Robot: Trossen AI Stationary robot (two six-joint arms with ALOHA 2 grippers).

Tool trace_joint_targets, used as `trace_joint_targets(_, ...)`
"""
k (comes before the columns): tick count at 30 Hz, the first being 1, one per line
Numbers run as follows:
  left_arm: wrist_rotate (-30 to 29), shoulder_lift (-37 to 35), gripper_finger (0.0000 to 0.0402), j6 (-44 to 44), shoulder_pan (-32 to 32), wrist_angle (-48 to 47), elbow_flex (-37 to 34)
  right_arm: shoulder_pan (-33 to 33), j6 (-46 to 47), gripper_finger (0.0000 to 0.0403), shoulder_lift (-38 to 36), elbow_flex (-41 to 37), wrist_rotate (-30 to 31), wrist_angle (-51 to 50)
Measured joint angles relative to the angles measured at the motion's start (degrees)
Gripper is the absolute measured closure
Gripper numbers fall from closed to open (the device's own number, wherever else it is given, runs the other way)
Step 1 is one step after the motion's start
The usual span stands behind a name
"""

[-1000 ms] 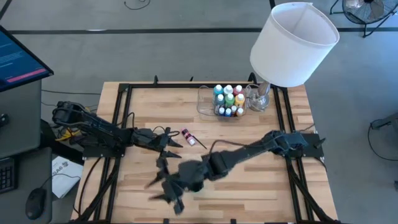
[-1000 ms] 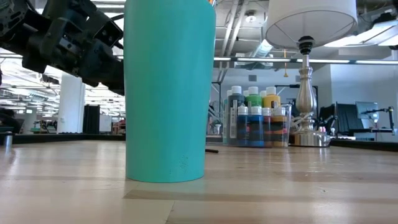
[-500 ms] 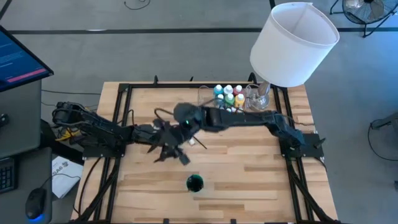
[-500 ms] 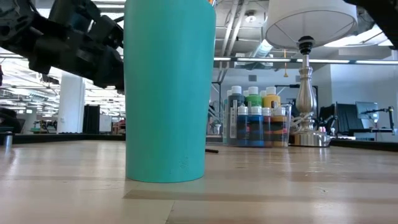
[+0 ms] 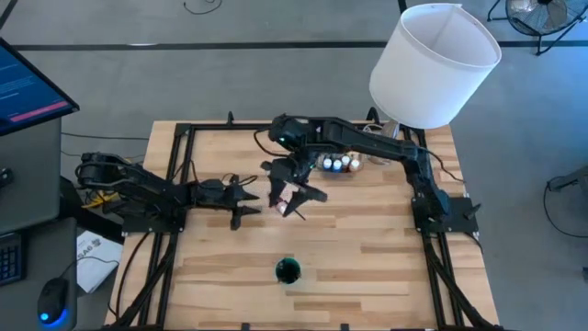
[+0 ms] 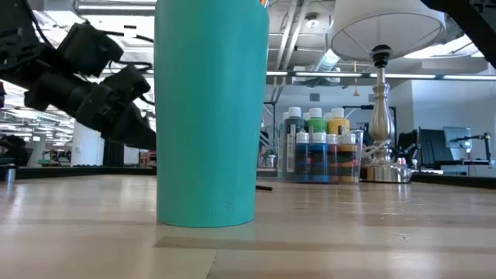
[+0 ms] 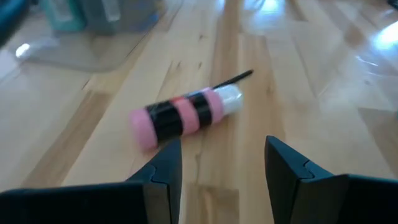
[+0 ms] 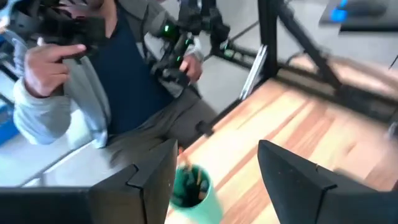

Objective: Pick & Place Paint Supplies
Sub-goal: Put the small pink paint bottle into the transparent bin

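Left gripper [image 7: 217, 165] open near pink bottle [image 7: 185, 116] – right gripper [image 5: 292, 191] open, empty

A cup [image 5: 288, 270] stands near the table's [image 5: 367, 248] front edge, about midway across, with brushes [image 8: 198, 178] standing in it. Behind it, near the table's middle, a paint bottle [image 7: 185, 114] lies on its side with a thin brush [image 7: 233, 77] just beyond its cap. The left gripper [image 5: 246, 196] sits just left of that bottle, the right gripper [image 5: 292, 191] over it. At the back, right of centre, a tray [image 6: 353, 159] holds upright bottles [image 6: 318, 146] (standing in rows), with the lamp [image 5: 432, 64] just to its right.
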Motion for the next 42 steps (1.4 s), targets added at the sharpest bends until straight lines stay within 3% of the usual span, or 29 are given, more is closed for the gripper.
trace_joint_targets(8, -0.02, -0.02, 0.028, -0.9, -0.02, 3.35, -0.69, -4.37, -1.31, 0.0186, 2.31, -5.01, -2.72, -7.91)
trace_joint_targets(17, -1.8, -0.22, 0.028, 0.81, -0.02, 3.9, -0.69, -6.34, 11.12, 0.0187, 2.18, -19.46, -5.26, 9.5)
trace_joint_targets(20, -2.7, -0.22, 0.028, 2.08, -0.02, 4.13, -0.69, -4.82, 14.72, 0.0187, 2.15, -20.81, 0.2, 12.91)
trace_joint_targets(26, -5.2, -0.22, 0.028, 2.47, -0.02, 5.23, -0.69, -2.68, 20.67, 0.0187, 1.18, -20.81, 23.68, 15.92)
trace_joint_targets(31, -5.42, -0.22, 0.028, 2.49, -0.02, 5.55, -0.69, -1.53, 20.65, 0.0187, -2.02, -23.01, 25.97, 20.11)
trace_joint_targets(34, -5.42, -0.22, 0.028, 2.47, -0.04, 5.55, -0.69, -1.04, 23.56, 0.0187, -6.32, -31.37, 25.82, 27.9)
trace_joint_targets(38, -5.42, -0.22, 0.028, 2.27, -0.04, 5.71, -0.97, -0.75, 30.95, 0.0187, -15.42, -50.59, 27.09, 46.86)
trace_joint_targets(42, -5.4, -0.22, 0.028, 2.27, -0.04, 6.14, -1.2, -0.48, 37.52, 0.0187, -26.74, -70.61, 35.13, 68.99)
